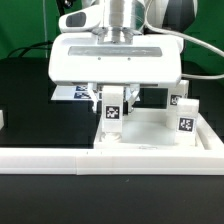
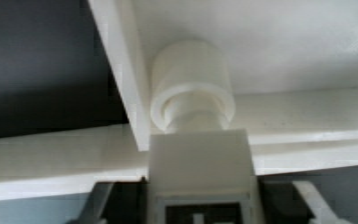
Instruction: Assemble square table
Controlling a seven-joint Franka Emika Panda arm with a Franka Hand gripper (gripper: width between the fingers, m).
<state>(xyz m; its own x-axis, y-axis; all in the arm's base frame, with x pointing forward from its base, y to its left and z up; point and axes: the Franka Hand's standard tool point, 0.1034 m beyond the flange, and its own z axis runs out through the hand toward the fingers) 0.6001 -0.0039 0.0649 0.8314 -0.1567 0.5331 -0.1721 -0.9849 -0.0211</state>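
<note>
The square table's white top (image 1: 150, 137) lies flat on the black table against a white rail. My gripper (image 1: 113, 100) hangs over the top's corner at the exterior view's left and is shut on a white tagged leg (image 1: 113, 112) that stands upright there. In the wrist view the leg (image 2: 197, 165) sits between my dark fingers (image 2: 115, 200), and its round end (image 2: 194, 95) points into the corner where the top's raised walls (image 2: 123, 60) meet. I cannot tell how deep it sits. A second tagged leg (image 1: 185, 118) stands upright at the top's corner on the exterior view's right.
The long white L-shaped rail (image 1: 100, 160) runs along the front of the table top. The marker board (image 1: 75, 93) lies behind, partly hidden by my hand. A small white part (image 1: 3, 118) shows at the exterior view's left edge.
</note>
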